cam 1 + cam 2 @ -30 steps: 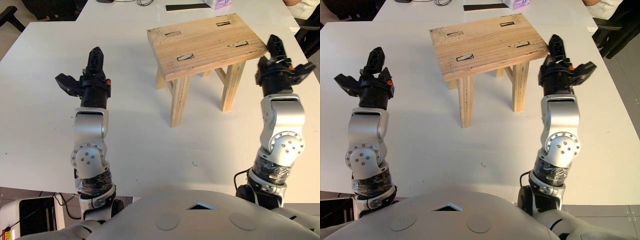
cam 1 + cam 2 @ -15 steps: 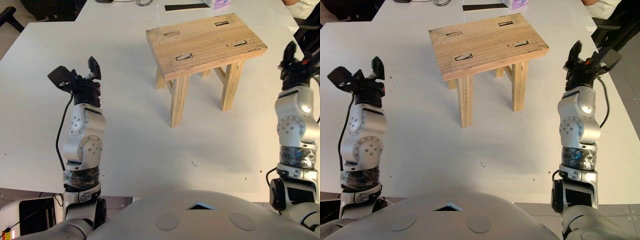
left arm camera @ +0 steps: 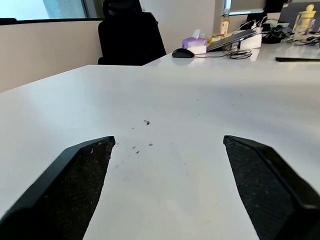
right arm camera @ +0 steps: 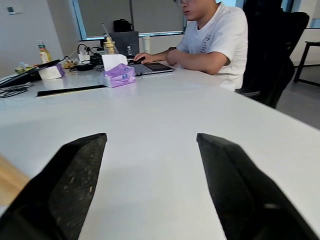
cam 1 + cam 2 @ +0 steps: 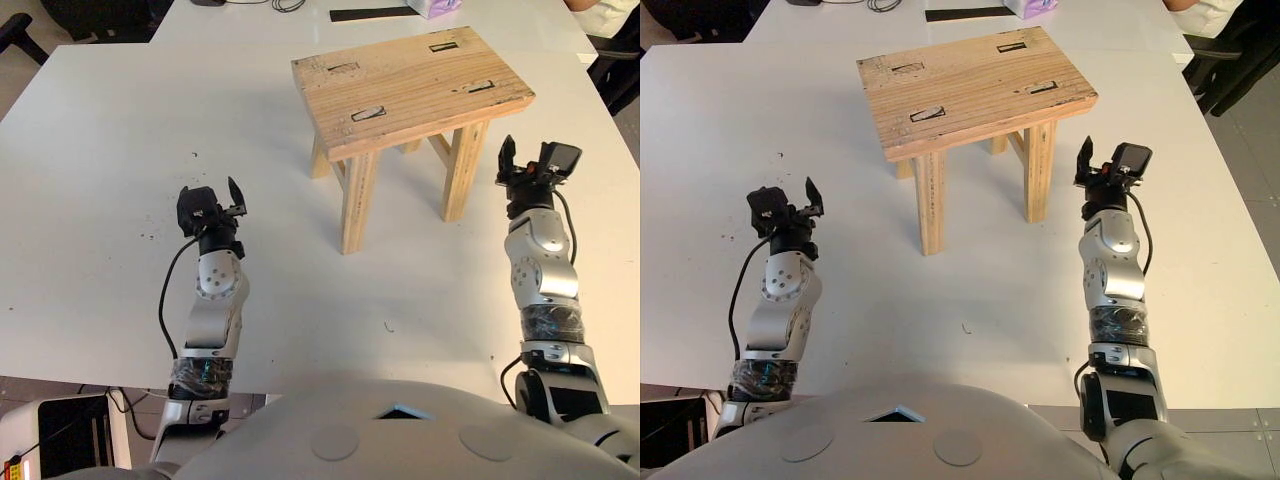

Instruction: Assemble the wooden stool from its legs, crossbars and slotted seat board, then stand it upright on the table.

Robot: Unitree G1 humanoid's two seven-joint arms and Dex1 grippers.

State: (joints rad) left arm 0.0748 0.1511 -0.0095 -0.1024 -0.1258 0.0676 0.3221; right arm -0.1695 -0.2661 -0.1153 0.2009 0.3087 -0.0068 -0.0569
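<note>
The wooden stool (image 5: 408, 80) stands upright on the white table (image 5: 100, 120), far centre, its slotted seat board on top with legs and crossbars under it. My left gripper (image 5: 222, 200) is low over the table, left of the stool and well apart from it. It is open, with nothing between its fingers (image 3: 75, 185). My right gripper (image 5: 530, 165) is just right of the stool's front right leg, not touching it, and also open and empty. A sliver of the stool's wood (image 4: 7, 182) shows beside one right finger (image 4: 65, 185).
Small dark specks (image 5: 150, 225) dot the table near the left gripper. A purple tissue box (image 5: 437, 6) and a black strip (image 5: 372, 13) lie on the table behind. A black chair (image 5: 620, 70) stands past the table's right edge.
Both arms have drawn back toward my body and dropped low over the table. The right gripper has left the seat board's right edge. The stool has not moved.
</note>
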